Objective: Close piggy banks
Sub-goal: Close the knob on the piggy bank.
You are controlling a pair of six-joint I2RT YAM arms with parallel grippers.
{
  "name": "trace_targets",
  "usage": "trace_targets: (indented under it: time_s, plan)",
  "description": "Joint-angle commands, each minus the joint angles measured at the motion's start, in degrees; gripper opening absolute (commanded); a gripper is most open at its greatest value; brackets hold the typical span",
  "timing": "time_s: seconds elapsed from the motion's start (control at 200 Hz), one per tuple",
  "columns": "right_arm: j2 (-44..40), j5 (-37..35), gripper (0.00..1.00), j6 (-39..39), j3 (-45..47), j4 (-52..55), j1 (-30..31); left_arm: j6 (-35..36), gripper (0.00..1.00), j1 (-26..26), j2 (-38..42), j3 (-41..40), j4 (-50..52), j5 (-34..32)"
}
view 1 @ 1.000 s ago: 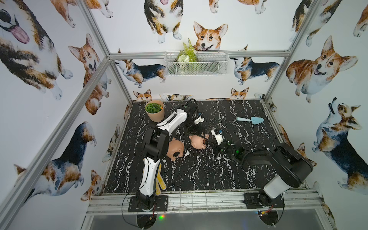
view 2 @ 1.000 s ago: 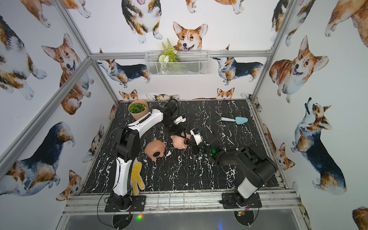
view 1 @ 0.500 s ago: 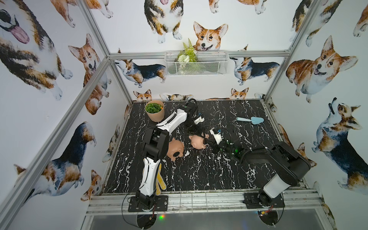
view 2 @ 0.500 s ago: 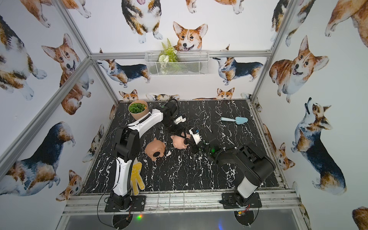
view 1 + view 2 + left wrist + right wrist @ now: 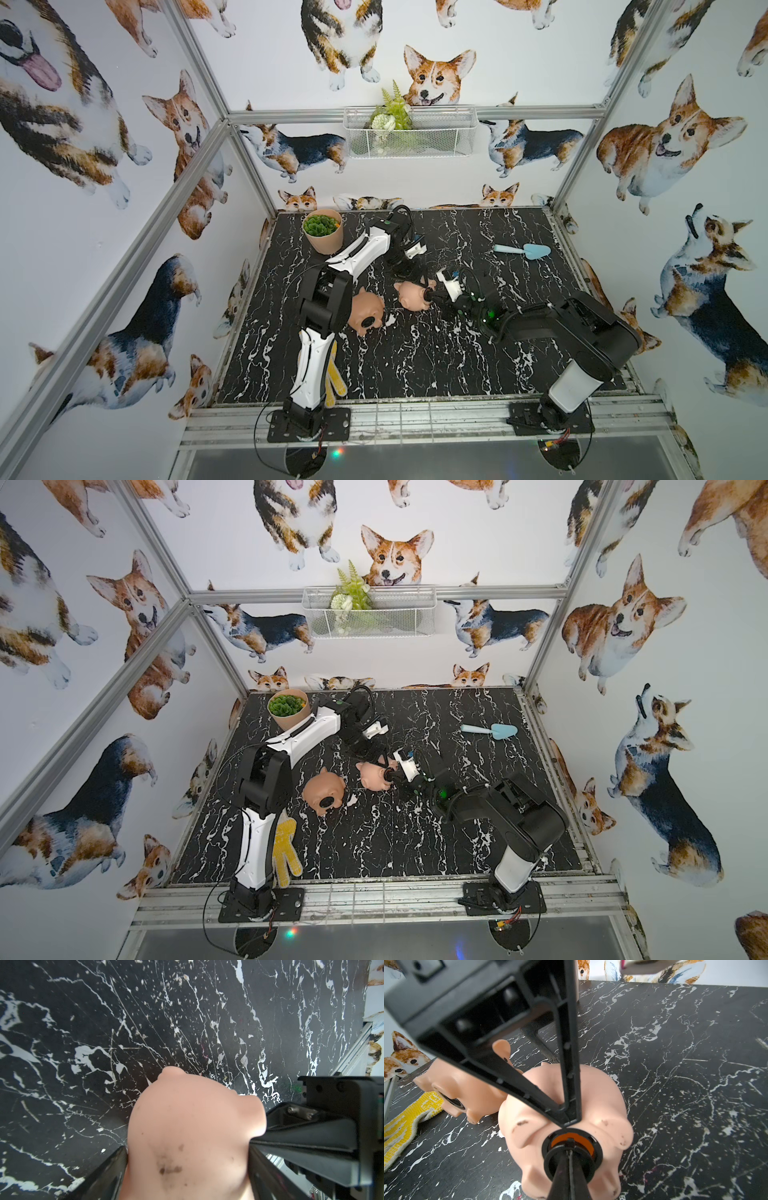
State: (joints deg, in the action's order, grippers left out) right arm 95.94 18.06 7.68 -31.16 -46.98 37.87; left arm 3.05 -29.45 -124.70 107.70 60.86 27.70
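Pushing is happening: the right gripper (image 5: 570, 1146), pinched together, is pressing the black plug (image 5: 547, 1157) into the belly of the pale pink bank (image 5: 591, 1093). It should be pushing straight and twisting gently. Behind that bank, the left gripper (image 5: 187, 1147) is squeezing its body so nothing is rolling. Just beside it, the darker bank (image 5: 452, 1082) is lying, already plugged.

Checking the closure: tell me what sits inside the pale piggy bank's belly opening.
A round black plug sits in the belly of the pale piggy bank, orange showing within its ring. The shut right pincer meets its middle, covering it; the bank's hollow is hidden.
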Motion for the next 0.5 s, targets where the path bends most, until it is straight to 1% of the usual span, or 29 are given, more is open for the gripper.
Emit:
trace_targets:
  time_s: [0.0, 0.295, 0.496]
  plan:
    - [0.2, -0.1, 0.0, -1.5, -0.7, -3.6, 0.0, 0.9, 0.88, 0.0, -0.3, 0.2, 3.8, -1.2]
    - [1.9, -0.8, 0.0, -1.5, -1.6, -5.1, 0.0, 1.0, 0.88, 0.0, -0.3, 0.8, 4.3, -0.8]
    - [3.4, -0.1, 0.0, -0.8, -1.7, -6.7, 0.0, 1.1, 0.88, -0.1, -0.5, 0.6, 4.5, -1.2]
